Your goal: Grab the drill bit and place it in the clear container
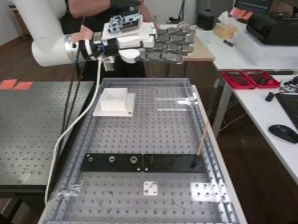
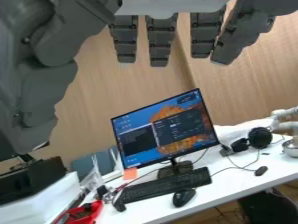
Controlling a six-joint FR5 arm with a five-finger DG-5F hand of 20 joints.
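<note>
Hand: dark grey jointed robot hand [image 1: 169, 45], fingers straight w/ small gaps in wrist view, pinching nothing; held up past the perforated metal bench bed's [image 1: 153, 132] far end.
Drill bit: can't tell for sure which item it is. Poss. the slim brown rod w/ dark tip [image 1: 201, 140], or one of the small round metal pieces [image 1: 134, 160] in the long black plate [image 1: 171, 163].
Brown rod: well apart from hand, lower & toward bench's near end, slanting at the plate's far side from the arm.
Metal pieces: lower than hand, also nearer the near end, on the plate's arm side.
Clear container: prob. the transparent low-edged piece [image 1: 174, 109], below hand, between it & plate.
White square block w/ flat base [image 1: 114, 100]: below hand, back toward arm side.
Bit risk: a thin target may roll or slip if fingers close off-centre; a brush from the side could topple it.
Container risk: see-through edges are easily misjudged, so bit may land outside or fingertips hit the rim.
White cable [image 1: 98, 82]: hangs beside the block, could snag or drag it as arm lowers.
</note>
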